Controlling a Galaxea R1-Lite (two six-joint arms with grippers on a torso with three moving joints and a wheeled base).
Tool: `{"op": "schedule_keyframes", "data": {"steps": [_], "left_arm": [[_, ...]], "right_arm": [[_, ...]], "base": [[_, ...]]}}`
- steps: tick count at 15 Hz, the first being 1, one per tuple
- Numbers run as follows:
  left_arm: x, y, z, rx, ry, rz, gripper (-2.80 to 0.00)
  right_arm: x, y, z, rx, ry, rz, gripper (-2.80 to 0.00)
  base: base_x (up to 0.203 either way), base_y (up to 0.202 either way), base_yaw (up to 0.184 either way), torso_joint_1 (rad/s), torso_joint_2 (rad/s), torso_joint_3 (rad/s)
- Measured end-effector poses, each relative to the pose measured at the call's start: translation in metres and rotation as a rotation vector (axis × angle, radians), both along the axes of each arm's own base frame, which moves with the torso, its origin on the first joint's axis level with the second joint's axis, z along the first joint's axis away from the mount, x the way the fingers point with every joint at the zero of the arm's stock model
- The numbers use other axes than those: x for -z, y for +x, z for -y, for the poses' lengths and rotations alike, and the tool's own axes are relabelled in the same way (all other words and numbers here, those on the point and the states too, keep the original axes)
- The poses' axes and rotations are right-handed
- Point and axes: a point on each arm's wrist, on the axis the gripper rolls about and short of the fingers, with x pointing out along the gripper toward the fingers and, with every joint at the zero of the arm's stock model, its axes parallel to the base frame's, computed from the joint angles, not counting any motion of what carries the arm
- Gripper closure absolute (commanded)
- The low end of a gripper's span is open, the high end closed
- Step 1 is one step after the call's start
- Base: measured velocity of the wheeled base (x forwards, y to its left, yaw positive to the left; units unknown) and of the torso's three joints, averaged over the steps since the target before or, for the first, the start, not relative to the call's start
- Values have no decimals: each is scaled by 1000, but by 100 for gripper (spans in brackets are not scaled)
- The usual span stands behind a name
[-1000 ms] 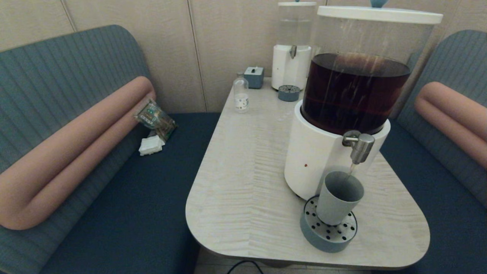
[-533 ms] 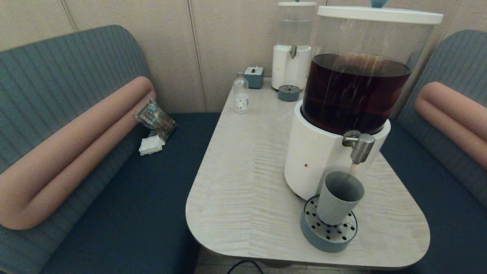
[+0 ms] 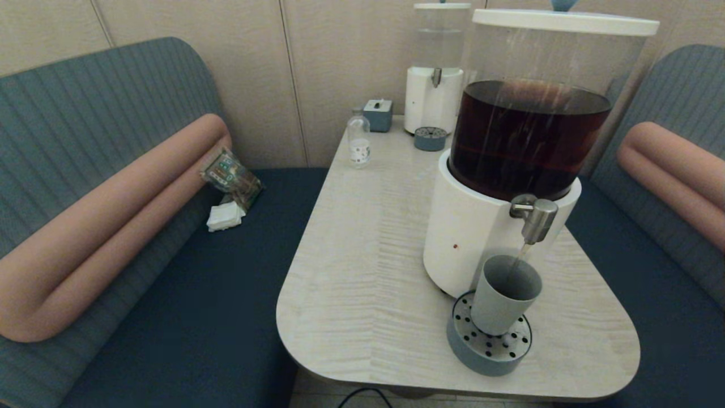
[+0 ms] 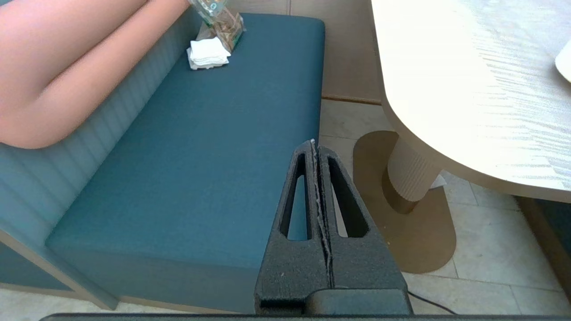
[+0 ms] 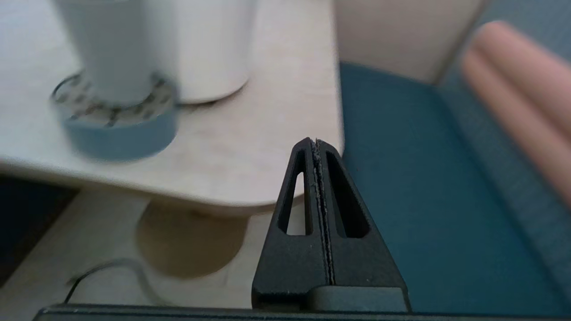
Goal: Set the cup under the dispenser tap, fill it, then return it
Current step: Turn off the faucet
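Note:
The grey-blue cup (image 3: 503, 294) stands upright on the round perforated drip tray (image 3: 486, 347), right under the steel dispenser tap (image 3: 537, 218). A thin stream runs from the tap into the cup. The dispenser's white base (image 3: 470, 232) carries a clear tank of dark brown liquid. In the right wrist view the cup (image 5: 111, 49) sits on the tray (image 5: 118, 122), off to the side of my right gripper (image 5: 316, 141), which is shut and empty, low beside the table's near corner. My left gripper (image 4: 315, 143) is shut and empty, low over the bench and floor.
A narrower dispenser (image 3: 436, 68) with its small tray (image 3: 430, 137), a grey box (image 3: 378, 115) and a small clear bottle (image 3: 358, 141) stand at the table's far end. A snack packet (image 3: 231, 175) and white napkins (image 3: 225, 216) lie on the left bench. The table's pedestal (image 4: 410, 171) is near my left gripper.

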Motion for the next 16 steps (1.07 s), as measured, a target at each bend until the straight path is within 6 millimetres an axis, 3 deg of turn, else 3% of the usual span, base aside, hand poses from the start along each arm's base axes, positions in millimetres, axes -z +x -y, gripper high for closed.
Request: {"op": "schedule_keyframes", "data": {"steps": [16], "left_arm": [[0,0,0,1,6,0,0]], "right_arm": [[9,0,-1,-56,94,-102,0]], "base": [[0,0,0,0,0,0]]}}
